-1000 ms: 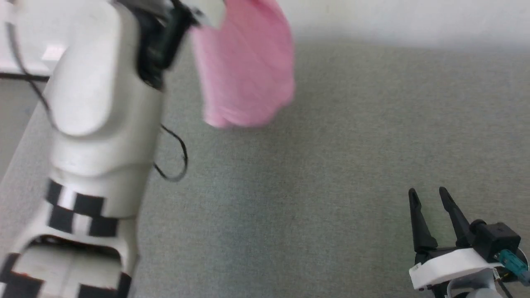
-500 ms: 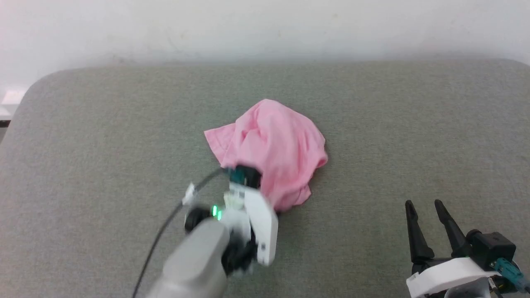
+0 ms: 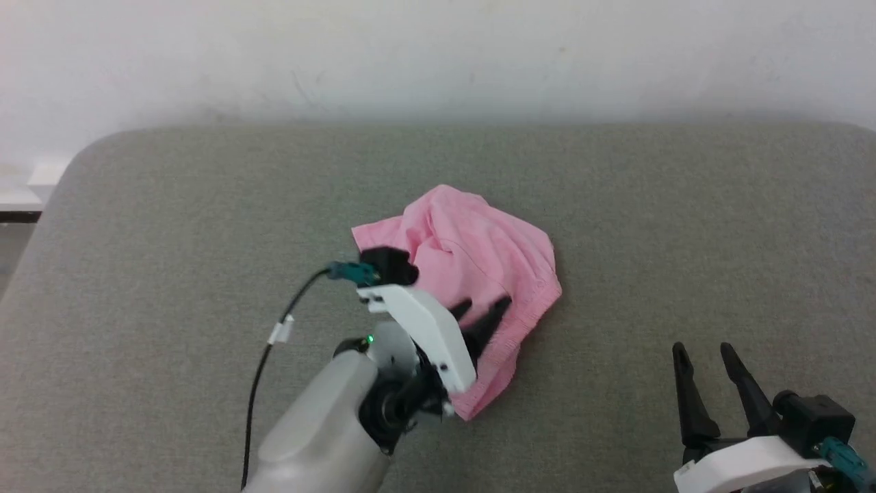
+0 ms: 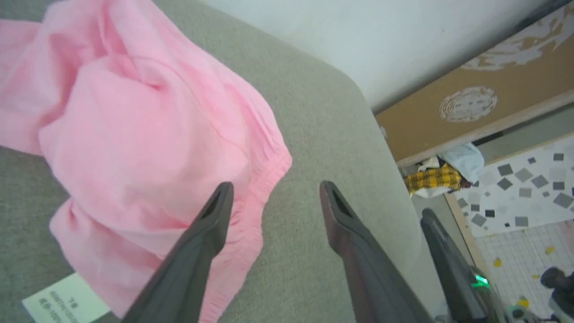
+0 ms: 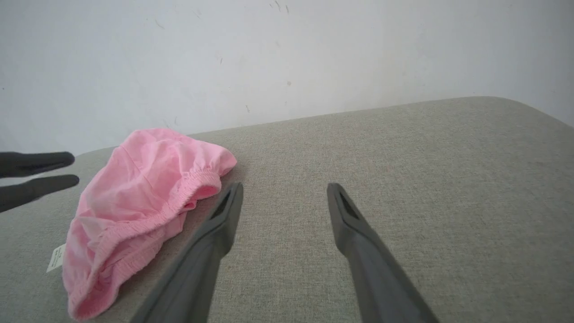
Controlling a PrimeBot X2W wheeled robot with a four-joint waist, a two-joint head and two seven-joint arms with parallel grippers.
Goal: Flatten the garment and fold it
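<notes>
While your right gripper (image 3: 703, 349) sits nearest, by the right edge of the grey surface (image 3: 205, 226), its fingers are spread wide and empty. Your left gripper (image 3: 486, 302) is at the garment's near edge, fingers wide apart, gripping nothing. You have the pink garment (image 3: 479, 239) crumpled mid-surface, white label (image 4: 67, 303) showing.

Hidden / unreadable
Head view: left gripper (image 3: 487, 302) covers near-left part of garment (image 3: 493, 239). Left wrist view: label (image 4: 63, 300) print too blurred to read, garment cropped at left edge.
</notes>
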